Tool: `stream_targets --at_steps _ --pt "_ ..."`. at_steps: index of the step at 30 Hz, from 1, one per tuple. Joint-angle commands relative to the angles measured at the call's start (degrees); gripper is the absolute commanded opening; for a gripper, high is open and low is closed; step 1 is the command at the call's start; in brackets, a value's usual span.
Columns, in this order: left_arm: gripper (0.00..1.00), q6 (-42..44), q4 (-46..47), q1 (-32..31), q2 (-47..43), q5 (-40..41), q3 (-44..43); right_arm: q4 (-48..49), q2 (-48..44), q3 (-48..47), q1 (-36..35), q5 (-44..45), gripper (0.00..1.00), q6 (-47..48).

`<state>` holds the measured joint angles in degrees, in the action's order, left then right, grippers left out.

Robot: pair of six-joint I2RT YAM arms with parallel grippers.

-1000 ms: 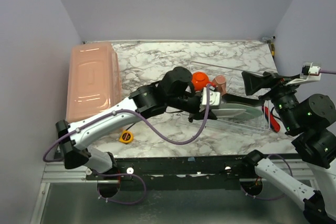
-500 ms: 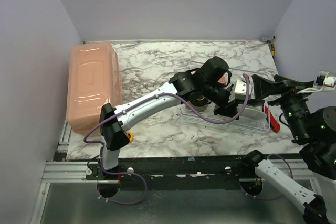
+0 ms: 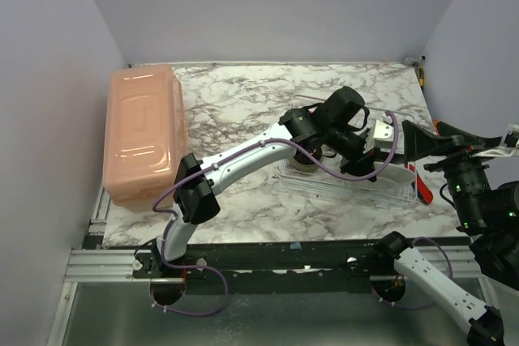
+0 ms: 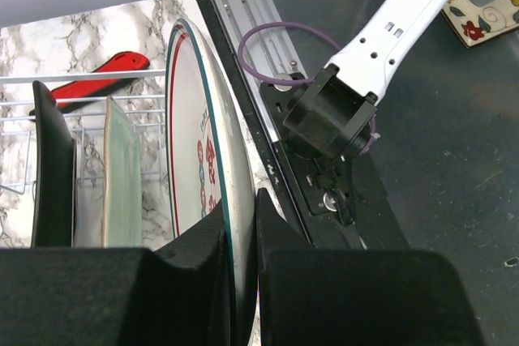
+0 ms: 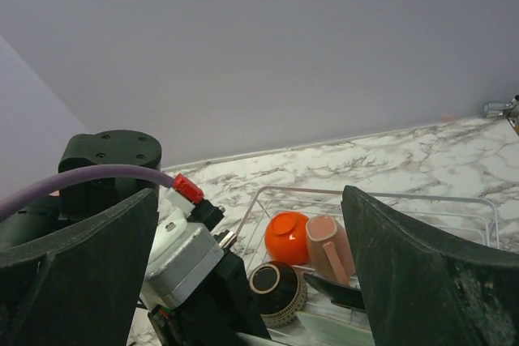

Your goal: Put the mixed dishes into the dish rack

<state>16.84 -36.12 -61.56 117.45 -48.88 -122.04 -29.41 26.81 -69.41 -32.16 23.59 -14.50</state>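
Left gripper (image 4: 241, 212) is clamped on the near rim of the teal-rimmed plate (image 4: 199, 119), which stands on edge between the fingers. The dish rack (image 3: 353, 190) wires lie just beyond the fingertips, with a pale green plate (image 4: 123, 168) upright one slot over. Likely best: hold it vertical, lower it straight into the free slot, and release only once the rim seats between the wires, since a tilt could knock its neighbour. Right gripper (image 5: 251, 257) is spread wide and empty, apart from the rack.

Setting: robot lab cell.
Enclosure: marble-print table (image 3: 235, 95) is boxed by plain walls (image 3: 268, 6).
Mounting: arms (image 3: 243, 155) are bolted to aluminium rail (image 3: 97, 263).
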Motion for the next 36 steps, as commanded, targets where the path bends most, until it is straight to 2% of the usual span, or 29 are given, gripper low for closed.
stream_targets --at_steps 1,24,36 --pt "0.0 -1.3 4.2 0.7 2.1 -3.0 -2.5 1.3 -0.9 1.0 -0.2 1.8 0.97 1.2" --pt "0.0 -9.5 11.0 3.0 9.9 -3.8 -4.3 2.0 -1.4 2.2 -1.0 2.6 0.97 2.0" --pt "0.0 -8.4 10.7 3.1 11.8 -0.6 -3.0 2.3 -1.6 2.9 -1.2 2.9 0.97 2.1"
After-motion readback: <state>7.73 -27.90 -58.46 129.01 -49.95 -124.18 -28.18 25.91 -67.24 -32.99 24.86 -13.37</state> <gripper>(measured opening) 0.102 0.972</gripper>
